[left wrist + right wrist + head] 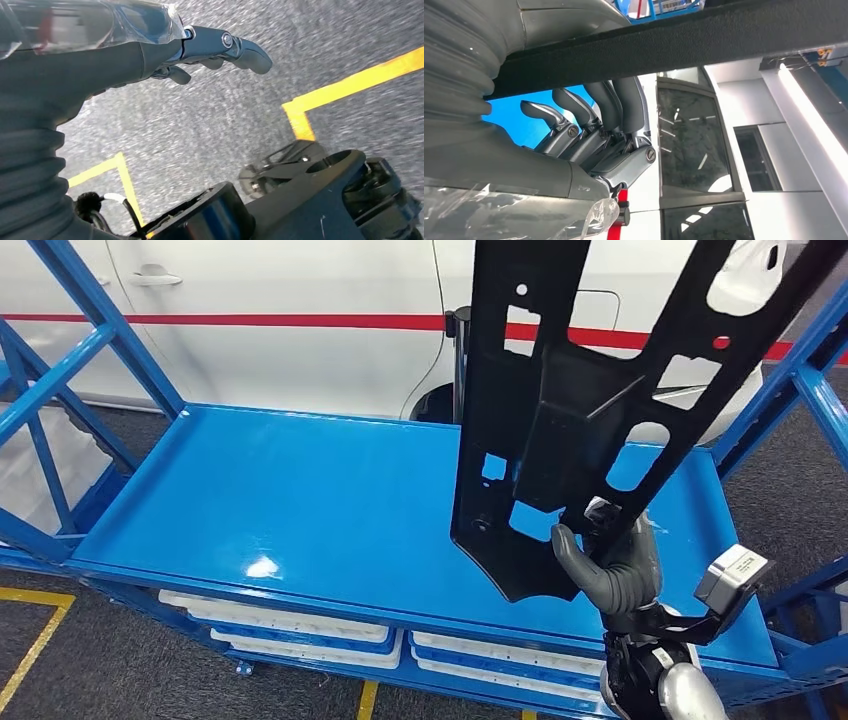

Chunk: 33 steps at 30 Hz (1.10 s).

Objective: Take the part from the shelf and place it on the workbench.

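Right hand [612,575] grips the black part [560,420] near its lower edge, fingers [589,107] wrapped round a bar of it, holding the long perforated panel upright and tilted above the right side of the blue workbench [300,510]. To set it down well, I judge the hand should lower slowly, let the bottom edge meet the blue top first, then lay the panel flat toward the open middle before letting go. Left hand [200,50] hangs over the grey floor [210,120], fingers loosely apart, holding nothing.
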Tool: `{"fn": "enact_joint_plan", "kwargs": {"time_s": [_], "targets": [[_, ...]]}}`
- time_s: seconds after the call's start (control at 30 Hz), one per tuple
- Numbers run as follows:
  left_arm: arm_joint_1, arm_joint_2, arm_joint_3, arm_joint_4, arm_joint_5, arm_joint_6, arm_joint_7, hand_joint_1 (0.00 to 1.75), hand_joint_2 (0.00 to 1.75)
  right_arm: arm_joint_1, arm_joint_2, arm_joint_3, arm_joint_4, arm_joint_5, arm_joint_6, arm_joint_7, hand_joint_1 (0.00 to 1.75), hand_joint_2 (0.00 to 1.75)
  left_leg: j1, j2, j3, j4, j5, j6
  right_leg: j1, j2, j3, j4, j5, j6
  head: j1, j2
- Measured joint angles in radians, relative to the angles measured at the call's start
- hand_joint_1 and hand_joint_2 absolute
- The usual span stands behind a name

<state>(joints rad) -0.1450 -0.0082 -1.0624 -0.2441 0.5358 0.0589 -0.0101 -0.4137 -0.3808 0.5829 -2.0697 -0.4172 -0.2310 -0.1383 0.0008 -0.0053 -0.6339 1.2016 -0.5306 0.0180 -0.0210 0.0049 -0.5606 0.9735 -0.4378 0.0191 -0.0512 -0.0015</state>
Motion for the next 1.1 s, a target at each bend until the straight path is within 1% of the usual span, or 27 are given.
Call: {"fn": "enact_joint_plan", "kwargs": {"time_s": [0.03,0.1,0.13,0.23,0.27,0.3,0.33,0.4,0.43,0.47,0.5,0.53,0.57,0.6,0.63,0.67,0.73,0.77,0.8,0.83,0.9,0.93,0.97,1.0,1.03,1.07,1.1], "targets": [[0.000,0.000,0.000,0.000,0.001,0.000,0.021,0.00,1.75,0.002,0.001,0.000,-0.001,0.011,-0.006,0.002,1.75,1.75,-0.002,-0.001,0.040,-0.078,0.035,0.008,0.001,0.001,0.001,0.000,0.000,0.000,0.000,0.000],[0.001,0.003,0.000,0.000,0.003,-0.002,0.055,0.00,1.75,0.006,0.003,0.000,-0.003,0.039,-0.021,0.008,1.75,1.75,-0.008,-0.002,0.104,-0.208,0.080,0.021,0.005,0.003,-0.002,0.000,0.003,0.004,0.000,0.000],[0.001,0.004,0.000,0.000,0.005,-0.003,0.063,0.00,1.75,0.009,0.004,0.000,-0.004,0.050,-0.027,0.011,1.75,1.75,-0.011,-0.002,0.118,-0.240,0.088,0.026,0.005,0.003,-0.005,0.000,0.005,0.007,0.000,0.000],[0.000,0.006,0.001,0.000,0.006,-0.004,0.069,0.00,1.75,0.019,0.005,0.000,-0.005,0.068,-0.037,0.017,1.75,1.75,-0.013,-0.002,0.117,-0.256,0.097,0.032,0.003,0.001,-0.010,0.001,0.009,0.023,0.000,0.000],[-0.001,0.006,0.001,0.000,0.006,-0.004,0.071,0.00,1.75,0.021,0.006,0.000,-0.005,0.072,-0.039,0.017,1.75,1.75,-0.011,-0.001,0.116,-0.261,0.104,0.036,0.003,0.001,-0.014,0.013,-0.005,0.026,0.001,0.000],[-0.002,0.006,0.001,0.000,0.006,-0.004,0.071,0.00,1.75,0.021,0.006,0.000,-0.006,0.076,-0.041,0.017,1.75,1.75,-0.008,0.000,0.114,-0.266,0.111,0.041,0.003,0.001,-0.026,0.045,-0.035,0.030,0.002,0.000],[-0.002,0.006,0.001,0.000,0.006,-0.004,0.072,0.00,1.75,0.022,0.006,0.000,-0.006,0.080,-0.043,0.018,1.75,1.75,-0.007,0.002,0.109,-0.268,0.117,0.044,0.002,0.000,-0.045,0.099,-0.076,0.032,0.002,0.000],[-0.004,0.006,0.001,0.000,0.006,-0.003,0.072,0.00,1.75,0.027,0.007,0.000,-0.006,0.089,-0.048,0.020,1.75,1.75,-0.008,0.003,0.095,-0.268,0.127,0.049,0.001,0.000,-0.092,0.241,-0.156,0.037,0.004,0.000],[-0.005,0.006,0.001,0.000,0.006,-0.003,0.072,0.00,1.75,0.030,0.007,0.000,-0.006,0.093,-0.050,0.022,1.75,1.75,-0.008,0.003,0.087,-0.268,0.134,0.049,0.001,0.000,-0.103,0.286,-0.174,0.040,0.004,0.000],[-0.006,0.006,0.001,0.000,0.006,-0.002,0.072,0.00,1.75,0.033,0.007,0.000,-0.006,0.097,-0.051,0.024,1.75,1.75,-0.008,0.003,0.080,-0.267,0.139,0.048,0.000,0.000,-0.096,0.296,-0.171,0.041,0.004,0.000],[-0.007,0.006,0.001,0.000,0.006,-0.002,0.071,0.00,1.75,0.035,0.007,0.000,-0.006,0.099,-0.052,0.025,1.75,1.75,-0.007,0.002,0.073,-0.266,0.145,0.046,0.000,0.000,-0.067,0.258,-0.148,0.042,0.004,0.000],[-0.008,0.006,0.001,0.000,0.006,-0.002,0.071,0.00,1.75,0.035,0.007,0.000,-0.006,0.102,-0.053,0.026,1.75,1.75,-0.006,0.002,0.068,-0.265,0.150,0.043,-0.002,-0.001,-0.019,0.187,-0.115,0.044,0.004,0.000],[-0.008,0.006,0.001,0.000,0.006,-0.002,0.070,0.00,1.75,0.035,0.007,0.000,-0.006,0.104,-0.053,0.027,1.75,1.75,-0.007,0.002,0.063,-0.263,0.154,0.038,-0.002,-0.002,0.034,0.103,-0.091,0.045,0.004,0.000],[-0.009,0.007,0.001,0.000,0.006,-0.002,0.069,0.00,1.75,0.034,0.007,0.000,-0.006,0.105,-0.053,0.027,1.75,1.75,-0.008,0.002,0.060,-0.261,0.158,0.033,-0.002,-0.001,0.074,0.034,-0.073,0.042,0.004,0.000],[-0.010,0.008,0.001,0.000,0.006,-0.002,0.069,0.00,1.75,0.034,0.008,0.000,-0.006,0.106,-0.053,0.028,1.75,1.75,-0.011,0.002,0.057,-0.258,0.162,0.028,-0.002,0.000,0.098,-0.009,-0.066,0.038,0.003,0.000],[-0.010,0.008,0.002,0.000,0.006,-0.002,0.069,0.00,1.75,0.033,0.009,0.000,-0.006,0.106,-0.054,0.028,1.75,1.75,-0.013,0.002,0.054,-0.257,0.168,0.023,0.000,0.001,0.103,-0.024,-0.068,0.032,0.003,0.000],[-0.011,0.010,0.002,0.000,0.005,-0.002,0.069,0.00,1.75,0.033,0.012,0.000,-0.006,0.106,-0.055,0.029,1.75,1.75,-0.014,0.000,0.046,-0.254,0.178,0.014,0.001,0.000,0.090,-0.022,-0.058,0.018,0.002,0.000],[-0.012,0.011,0.002,0.000,0.005,-0.002,0.068,0.00,1.75,0.034,0.013,0.000,-0.006,0.106,-0.055,0.029,1.75,1.75,-0.012,0.000,0.039,-0.246,0.169,0.008,0.000,-0.002,0.081,-0.021,-0.051,0.010,0.001,0.000],[-0.013,0.012,0.002,0.000,0.004,-0.002,0.068,0.00,1.75,0.034,0.014,0.000,-0.006,0.107,-0.056,0.029,1.75,1.75,-0.010,0.001,0.026,-0.221,0.141,0.003,-0.001,-0.003,0.071,-0.022,-0.042,0.002,0.001,0.000],[-0.015,0.013,0.002,0.000,0.004,-0.002,0.067,0.00,1.75,0.034,0.014,0.000,-0.006,0.107,-0.056,0.029,1.75,1.75,-0.008,0.001,0.010,-0.175,0.096,-0.003,-0.003,-0.005,0.059,-0.022,-0.032,-0.004,0.001,0.000],[-0.020,0.013,0.002,0.000,0.004,-0.002,0.066,0.00,1.75,0.034,0.015,0.000,-0.006,0.106,-0.056,0.029,1.75,1.75,-0.006,0.002,-0.022,-0.037,-0.005,-0.012,-0.001,-0.002,0.034,-0.022,-0.014,-0.009,0.001,0.000],[-0.022,0.013,0.002,0.000,0.003,-0.002,0.065,0.00,1.75,0.035,0.015,0.000,-0.006,0.105,-0.056,0.030,1.75,1.75,-0.006,0.002,-0.029,0.022,-0.032,-0.013,0.000,0.000,0.021,-0.021,-0.004,-0.009,0.001,0.000],[-0.022,0.013,0.001,0.000,0.002,-0.002,0.066,0.00,1.75,0.035,0.015,0.000,-0.006,0.104,-0.056,0.030,1.75,1.75,-0.005,0.002,-0.023,0.055,-0.037,-0.012,0.002,0.004,0.009,-0.021,0.005,-0.009,0.001,0.000],[-0.020,0.013,0.001,0.000,0.001,-0.002,0.066,0.00,1.75,0.036,0.015,0.000,-0.006,0.104,-0.056,0.030,1.75,1.75,-0.006,0.001,-0.002,0.051,-0.022,-0.009,0.004,0.011,-0.004,-0.020,0.015,-0.009,0.001,0.000],[-0.017,0.013,0.000,0.000,-0.001,-0.002,0.067,0.00,1.75,0.036,0.015,0.000,-0.006,0.103,-0.056,0.030,1.75,1.75,-0.007,-0.003,0.034,0.011,0.006,-0.002,0.006,0.019,-0.016,-0.020,0.024,-0.008,0.001,0.000],[-0.012,0.014,-0.001,0.000,-0.002,-0.002,0.068,0.00,1.75,0.036,0.016,0.000,-0.006,0.102,-0.056,0.031,1.75,1.75,-0.009,-0.016,0.083,-0.057,0.032,0.008,0.006,0.027,-0.026,-0.020,0.033,-0.006,0.001,0.000],[-0.008,0.015,-0.001,0.001,-0.004,-0.004,0.070,0.00,1.75,0.036,0.017,0.000,-0.006,0.100,-0.056,0.031,1.75,1.75,-0.011,-0.031,0.135,-0.140,0.045,0.019,0.008,0.033,-0.034,-0.020,0.042,-0.002,0.001,0.000]]}}
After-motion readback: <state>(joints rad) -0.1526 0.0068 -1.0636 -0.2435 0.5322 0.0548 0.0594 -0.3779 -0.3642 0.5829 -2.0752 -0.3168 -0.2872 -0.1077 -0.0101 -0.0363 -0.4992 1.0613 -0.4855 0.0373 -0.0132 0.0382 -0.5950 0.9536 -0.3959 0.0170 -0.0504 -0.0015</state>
